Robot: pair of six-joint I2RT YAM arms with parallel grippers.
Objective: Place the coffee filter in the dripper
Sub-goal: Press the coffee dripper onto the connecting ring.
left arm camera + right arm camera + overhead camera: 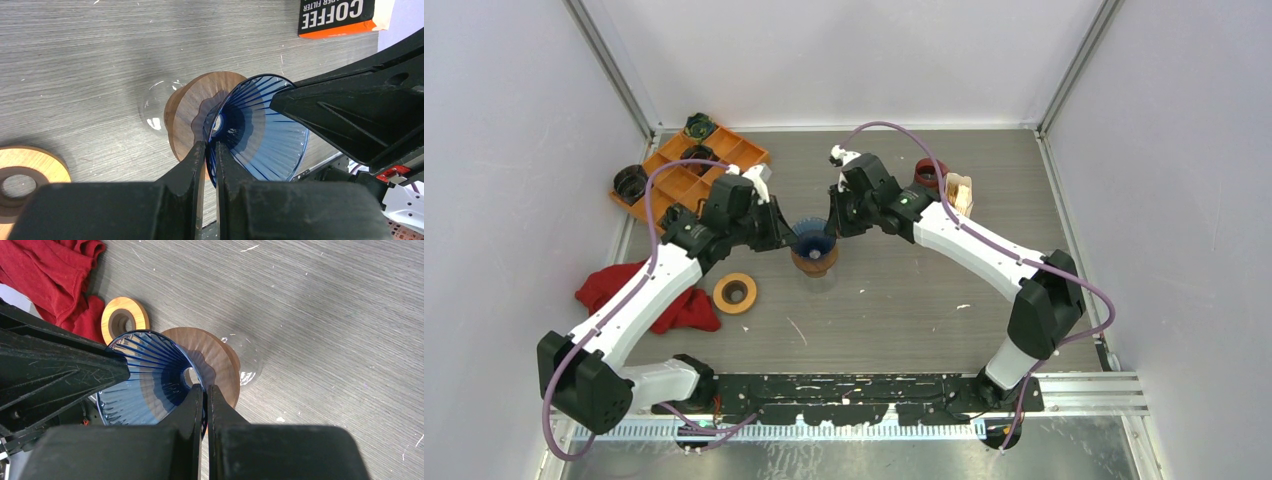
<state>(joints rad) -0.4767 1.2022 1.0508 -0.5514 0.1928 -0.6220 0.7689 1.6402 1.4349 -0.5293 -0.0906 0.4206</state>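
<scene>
Grip status: blue dripper [813, 238] pinched at two rim points

1. Fingers of the left gripper [210, 148] are closed on the dripper's rim. One finger lies inside the cone wall and one outside, with only the thin blue wall between them.
2. Fingers of the right gripper [204, 390] are closed in the same manner on the opposite side of the rim.
3. In the top view, the two grippers meet the dripper from its left and right, their arms forming an arch above the middle of the table [924, 300].
4. The dripper is a translucent ribbed cone, mouth upward, and its ribbed inner wall is exposed. A wooden collar [192, 105] sits at its narrow end, and a clear glass vessel [155, 106] shows below the collar, against the tabletop.
5. The coffee filter box [340, 15] stands at the far right of the table, well apart from the dripper and just beside a dark red cup [927, 172].
6. A wooden ring [735, 293] lies near the dripper on its left, beside a red cloth [614, 285].
7. An orange compartment tray [694, 165] occupies the far left corner.
</scene>
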